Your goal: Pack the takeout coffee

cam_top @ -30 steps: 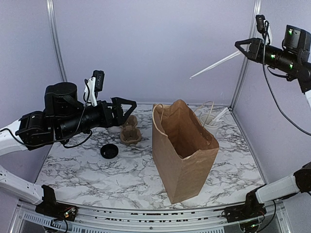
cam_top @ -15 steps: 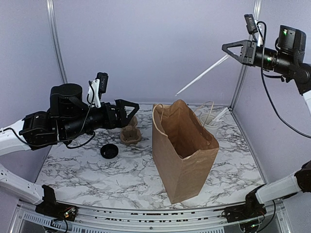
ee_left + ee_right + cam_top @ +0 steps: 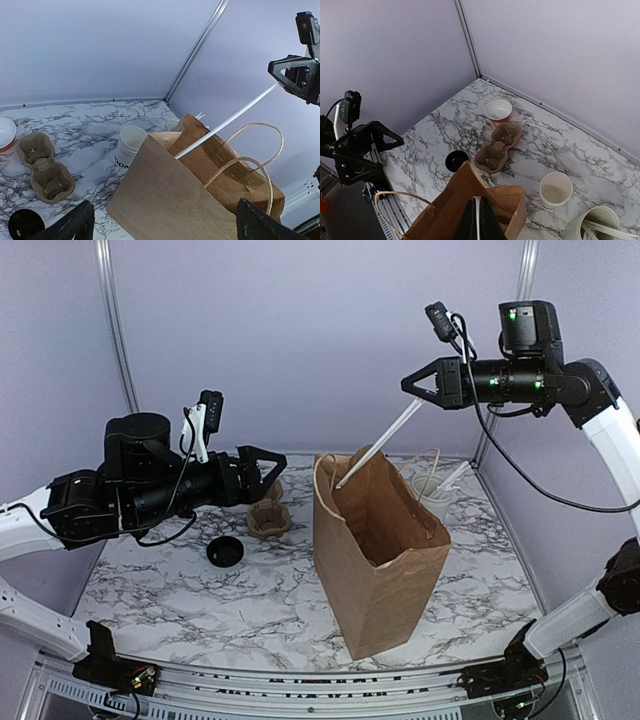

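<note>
A brown paper bag (image 3: 385, 570) stands open in the middle of the table. My right gripper (image 3: 410, 388) is high above it, shut on a long white straw (image 3: 380, 442) that slants down to the bag's mouth. In the right wrist view the straw (image 3: 477, 212) runs between the closed fingers over the bag (image 3: 445, 215). A round black lid (image 3: 225, 551) sits low on the table left of the bag, with no white cup showing under it. My left gripper (image 3: 272, 468) is open and empty, above the table left of the bag.
A brown pulp cup carrier (image 3: 268, 518) and a red-and-white bowl (image 3: 498, 110) lie behind the lid. A lidless white lettered cup (image 3: 131, 146) stands behind the bag. A frosted tumbler with sticks (image 3: 435, 488) is at the back right.
My right arm has swung left and down with the straw, bringing its lower end from mid-air to the bag's mouth. My left arm has barely moved.
</note>
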`<state>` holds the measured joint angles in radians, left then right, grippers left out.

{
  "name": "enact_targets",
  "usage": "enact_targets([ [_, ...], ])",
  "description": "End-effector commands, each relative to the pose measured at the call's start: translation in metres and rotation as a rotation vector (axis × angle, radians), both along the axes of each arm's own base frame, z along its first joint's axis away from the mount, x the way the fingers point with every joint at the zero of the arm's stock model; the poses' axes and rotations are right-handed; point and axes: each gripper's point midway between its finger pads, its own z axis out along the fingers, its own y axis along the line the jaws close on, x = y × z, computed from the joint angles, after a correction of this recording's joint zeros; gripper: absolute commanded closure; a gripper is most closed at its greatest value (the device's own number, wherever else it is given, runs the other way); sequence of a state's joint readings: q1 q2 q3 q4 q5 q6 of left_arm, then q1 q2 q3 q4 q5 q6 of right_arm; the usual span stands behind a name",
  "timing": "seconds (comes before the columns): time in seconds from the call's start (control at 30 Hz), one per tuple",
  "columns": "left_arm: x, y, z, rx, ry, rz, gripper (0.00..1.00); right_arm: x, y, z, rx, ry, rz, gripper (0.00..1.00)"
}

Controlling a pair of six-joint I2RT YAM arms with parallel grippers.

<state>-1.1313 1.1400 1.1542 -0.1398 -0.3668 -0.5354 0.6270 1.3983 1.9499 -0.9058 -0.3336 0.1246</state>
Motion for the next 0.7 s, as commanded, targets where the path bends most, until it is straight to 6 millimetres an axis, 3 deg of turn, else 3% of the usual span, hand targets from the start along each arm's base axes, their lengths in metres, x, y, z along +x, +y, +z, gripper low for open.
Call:
enact_targets([
  [0.0,0.001,0.002,0.000,-0.011,-0.003,0.006,0.01,-0.005,-0.002,0.011,-0.015,-0.041,-0.008,0.88],
  [0.33,0.002,0.003,-0.001,-0.009,-0.001,0.008,0.01,-0.002,-0.001,0.010,-0.018,-0.048,-0.022,0.51],
  [0.53,0.003,0.004,-0.003,-0.005,0.000,0.016,0.01,0.013,-0.013,0.000,-0.050,-0.077,-0.118,0.12],
  [0.67,0.006,0.007,-0.006,0.006,0.000,0.025,0.01,0.030,-0.036,-0.005,-0.081,-0.109,-0.267,0.05],
])
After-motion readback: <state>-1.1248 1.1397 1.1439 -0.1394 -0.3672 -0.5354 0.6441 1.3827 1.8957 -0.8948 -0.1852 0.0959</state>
